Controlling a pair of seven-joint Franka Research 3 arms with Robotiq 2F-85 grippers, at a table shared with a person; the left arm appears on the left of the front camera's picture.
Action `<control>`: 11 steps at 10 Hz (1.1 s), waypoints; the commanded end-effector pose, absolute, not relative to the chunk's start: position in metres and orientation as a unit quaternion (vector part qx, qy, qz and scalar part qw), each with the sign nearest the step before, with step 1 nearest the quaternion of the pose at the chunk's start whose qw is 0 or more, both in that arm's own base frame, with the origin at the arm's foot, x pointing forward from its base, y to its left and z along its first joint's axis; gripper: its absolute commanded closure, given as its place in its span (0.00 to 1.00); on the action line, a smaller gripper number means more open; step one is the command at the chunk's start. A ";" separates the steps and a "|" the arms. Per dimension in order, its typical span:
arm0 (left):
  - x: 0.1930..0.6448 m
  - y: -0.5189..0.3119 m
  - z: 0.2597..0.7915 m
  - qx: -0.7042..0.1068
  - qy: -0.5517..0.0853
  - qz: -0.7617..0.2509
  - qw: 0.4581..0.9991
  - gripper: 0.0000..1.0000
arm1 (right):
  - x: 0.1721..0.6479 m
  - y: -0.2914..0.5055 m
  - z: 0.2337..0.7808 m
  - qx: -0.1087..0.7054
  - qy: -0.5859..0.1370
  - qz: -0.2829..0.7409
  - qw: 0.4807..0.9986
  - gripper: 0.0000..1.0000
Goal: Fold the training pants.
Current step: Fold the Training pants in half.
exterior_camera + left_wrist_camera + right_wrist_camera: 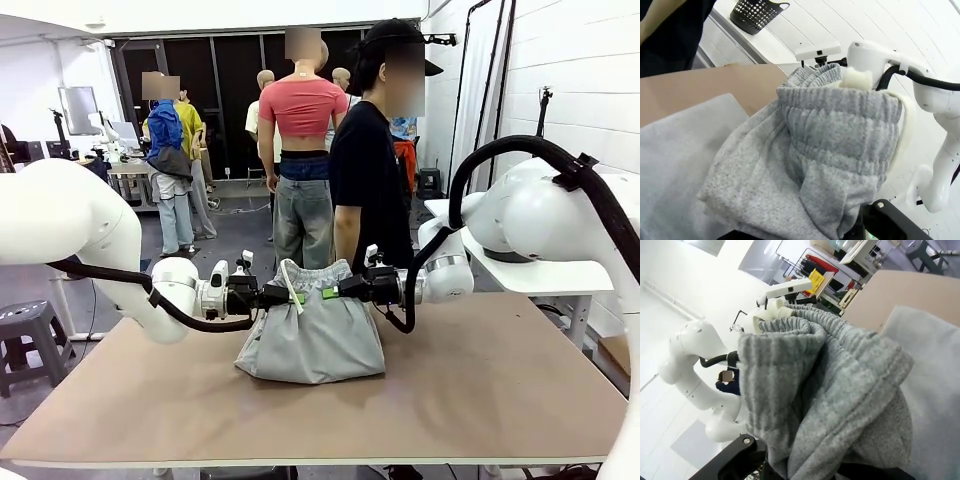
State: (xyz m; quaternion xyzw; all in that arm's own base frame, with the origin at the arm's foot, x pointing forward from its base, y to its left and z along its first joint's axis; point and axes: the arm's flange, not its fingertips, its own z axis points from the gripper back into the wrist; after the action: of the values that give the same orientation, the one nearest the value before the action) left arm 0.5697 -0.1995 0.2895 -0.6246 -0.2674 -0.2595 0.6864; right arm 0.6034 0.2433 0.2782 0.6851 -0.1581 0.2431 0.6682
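Now pinched between both sets of jaws: light grey soft jersey training pants (312, 338), gathered waistband raised between left gripper (284, 295) and right gripper (338, 292), each clamped tight on one waistband side, lower cloth bunched below on brown wooden table (480, 380).

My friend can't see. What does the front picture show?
Two white robot arms hold up grey training pants by the waistband, the left pincer and right pincer each shut on one side, so the rest hangs down onto the brown table. A person in black stands just behind.
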 end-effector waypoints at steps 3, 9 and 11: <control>0.609 -0.203 0.283 -0.615 -0.234 -0.235 0.715 1.00 | 0.652 0.251 0.275 0.677 -0.171 0.193 0.689 1.00; 0.640 -0.192 0.244 -0.621 -0.238 -0.207 0.717 1.00 | 0.694 0.251 0.241 0.661 -0.163 0.161 0.715 1.00; 0.639 -0.190 0.232 -0.616 -0.227 -0.188 0.731 1.00 | 0.696 0.250 0.231 0.650 -0.151 0.145 0.731 1.00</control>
State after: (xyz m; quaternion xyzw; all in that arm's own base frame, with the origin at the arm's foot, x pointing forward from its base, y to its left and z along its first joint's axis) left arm 0.6391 -0.1945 0.2374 -0.6155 -0.2417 -0.2001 0.7230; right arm 0.6752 0.2536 0.2279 0.6630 -0.1502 0.1721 0.7129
